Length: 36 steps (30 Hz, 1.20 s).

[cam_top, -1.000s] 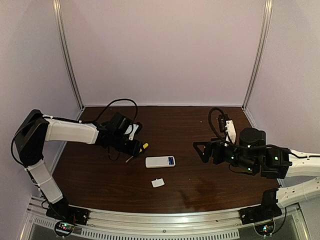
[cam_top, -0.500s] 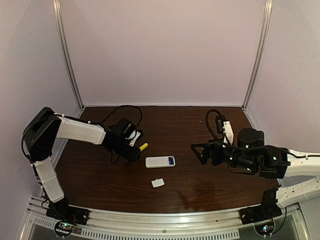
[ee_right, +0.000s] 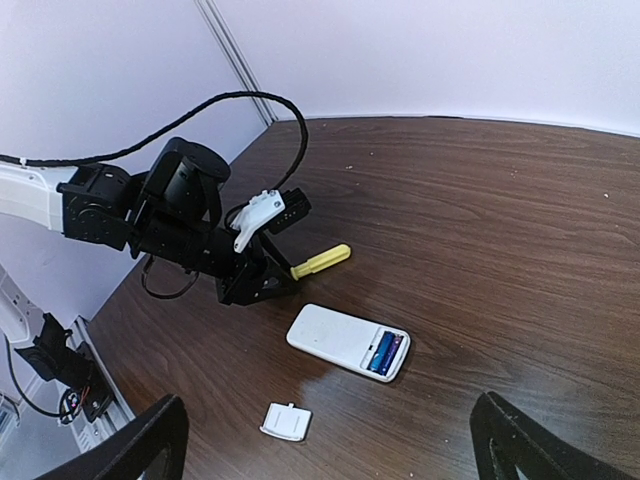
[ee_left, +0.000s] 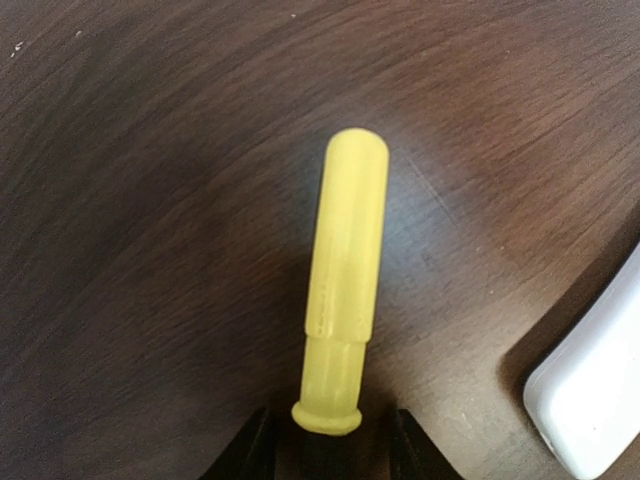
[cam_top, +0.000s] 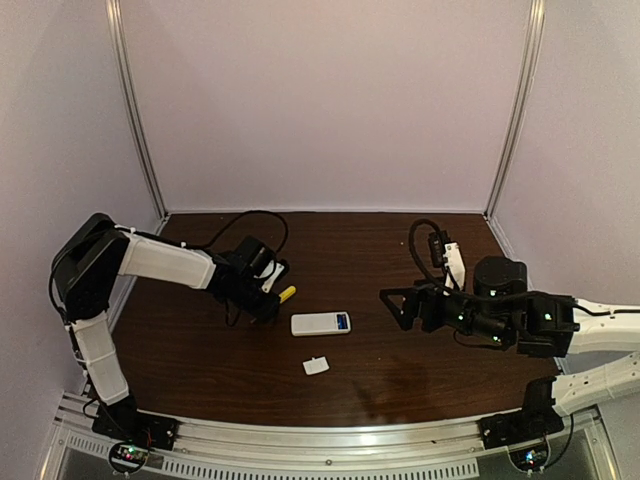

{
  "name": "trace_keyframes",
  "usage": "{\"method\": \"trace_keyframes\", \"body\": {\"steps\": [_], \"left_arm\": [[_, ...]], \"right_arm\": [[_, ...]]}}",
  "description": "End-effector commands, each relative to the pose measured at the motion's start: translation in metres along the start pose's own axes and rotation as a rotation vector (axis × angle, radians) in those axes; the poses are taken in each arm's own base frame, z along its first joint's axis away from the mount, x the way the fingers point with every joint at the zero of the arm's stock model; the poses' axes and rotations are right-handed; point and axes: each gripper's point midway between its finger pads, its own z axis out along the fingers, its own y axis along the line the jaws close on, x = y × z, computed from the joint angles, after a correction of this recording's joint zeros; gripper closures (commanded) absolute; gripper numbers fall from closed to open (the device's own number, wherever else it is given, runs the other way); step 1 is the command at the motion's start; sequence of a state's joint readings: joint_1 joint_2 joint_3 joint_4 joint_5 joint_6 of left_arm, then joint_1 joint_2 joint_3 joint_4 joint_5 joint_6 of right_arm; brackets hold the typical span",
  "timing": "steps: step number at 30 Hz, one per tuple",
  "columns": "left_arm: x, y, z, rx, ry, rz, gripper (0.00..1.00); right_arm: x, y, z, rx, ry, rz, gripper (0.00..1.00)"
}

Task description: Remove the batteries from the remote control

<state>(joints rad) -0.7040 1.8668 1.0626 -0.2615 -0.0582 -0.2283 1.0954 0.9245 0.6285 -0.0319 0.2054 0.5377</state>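
The white remote control (cam_top: 318, 324) lies flat mid-table, its open compartment at the right end showing the two blue batteries (cam_top: 343, 321). They also show in the right wrist view (ee_right: 385, 351), inside the remote (ee_right: 335, 335). My left gripper (cam_top: 268, 301) is low on the table just left of the remote. Its jaws stand open on either side of the shaft of the yellow-handled screwdriver (ee_left: 345, 270), with a gap on each side. The remote's corner (ee_left: 600, 395) shows at the right of that view. My right gripper (cam_top: 392, 305) is wide open and empty, right of the remote and above the table.
The small white square cover (cam_top: 316, 366) lies in front of the remote; it also shows in the right wrist view (ee_right: 285, 421). Lilac walls with metal corner posts enclose the back and sides of the dark wood table (cam_top: 400, 380).
My left gripper has slid forward over the screwdriver's shaft, which is now hidden; only the yellow handle sticks out. My right gripper has edged slightly left toward the remote.
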Motion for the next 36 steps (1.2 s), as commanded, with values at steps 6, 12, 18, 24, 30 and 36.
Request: {"method": "trace_keyframes", "body": {"steps": [6,12,18,24,30,36], "left_arm": [[-0.009,0.007,0.004,-0.054,-0.031,0.026,0.62],[-0.014,0.006,0.006,-0.045,-0.046,0.033,0.69],[-0.017,0.002,0.006,-0.030,-0.058,0.042,0.83],[-0.025,-0.004,0.000,-0.076,-0.096,0.089,1.00],[-0.042,-0.015,-0.020,-0.203,-0.193,0.169,1.00],[-0.050,-0.034,-0.039,-0.275,-0.293,0.224,1.00]], "right_arm": [[0.006,0.003,0.003,-0.013,0.014,-0.018,0.00],[0.007,0.004,0.005,-0.016,0.020,-0.021,0.00],[0.007,0.003,0.005,-0.016,0.021,-0.022,0.00],[0.007,0.004,0.005,-0.016,0.018,-0.023,0.00],[0.009,0.004,0.007,-0.018,0.026,-0.027,0.00],[0.013,0.001,0.013,0.006,0.037,-0.048,0.00]]}}
